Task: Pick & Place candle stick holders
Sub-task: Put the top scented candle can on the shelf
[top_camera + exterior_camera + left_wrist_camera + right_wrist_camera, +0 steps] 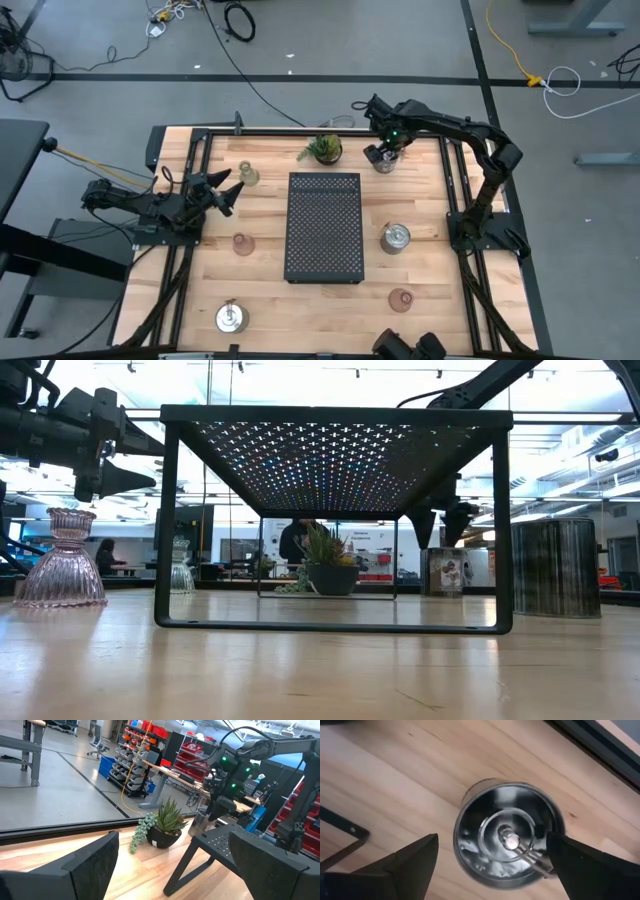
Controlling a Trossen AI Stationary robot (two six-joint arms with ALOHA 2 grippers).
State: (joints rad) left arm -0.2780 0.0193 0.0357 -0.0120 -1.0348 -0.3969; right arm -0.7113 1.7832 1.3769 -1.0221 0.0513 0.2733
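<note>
My right gripper (385, 152) is open at the table's far side, pointing down over a shiny silver holder (507, 840). Its two fingers are still above the holder's round body without touching it. Two more silver holders stand at the right of the tray (397, 238) and near the front left (231, 317). A clear-greenish glass cup (247, 175) and two pinkish ones (242, 243) (401, 298) stand on the wood. My left gripper (225, 190) is open and empty, held above the table's left side.
A black perforated tray (323, 227) on legs stands in the table's middle. A small green potted plant (323, 150) sits just beyond it, left of my right gripper. Black rails (300, 131) border the table.
</note>
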